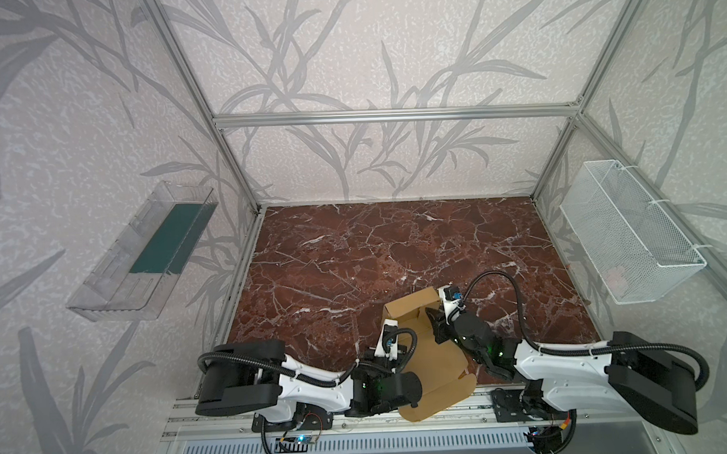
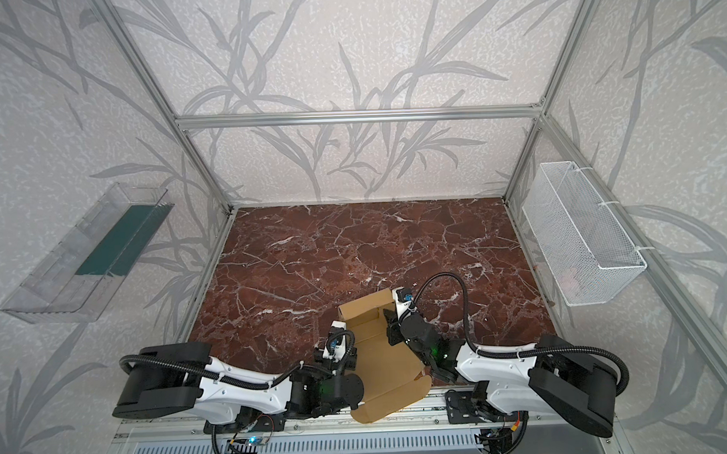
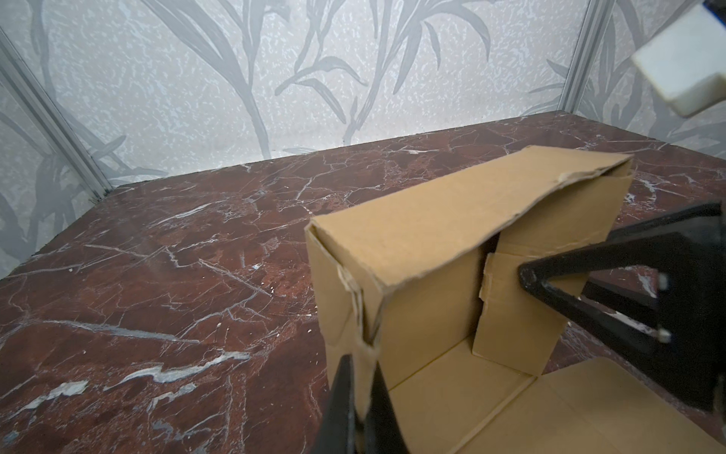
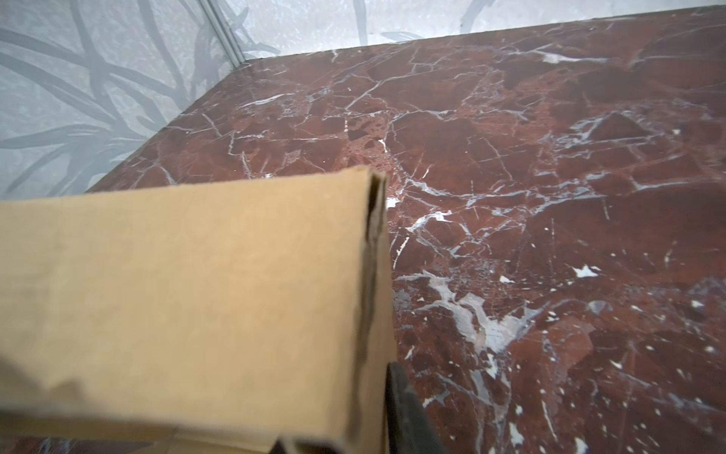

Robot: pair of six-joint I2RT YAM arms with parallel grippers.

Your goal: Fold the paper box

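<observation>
The paper box [image 1: 433, 358] [image 2: 383, 360] is tan cardboard, partly folded, at the front middle of the red marble table [image 1: 395, 243]. Its far wall stands up with a flap bent over it [image 3: 432, 236], and its near flaps lie flat over the table's front edge. My left gripper [image 1: 394, 324] [image 3: 361, 373] is shut on the box's left wall near the far corner. My right gripper [image 1: 435, 317] [image 4: 341, 408] straddles the right wall. One of its fingers [image 3: 550, 291] is inside, against the small side flap, and the other finger [image 4: 404, 408] is outside. How tightly they press the wall is not clear.
A clear plastic bin [image 1: 146, 252] with a green sheet hangs on the left wall. A white mesh basket [image 1: 628, 235] hangs on the right wall. Aluminium posts frame the table's back corners. A metal rail [image 1: 464, 411] runs along the front under the box's near flap.
</observation>
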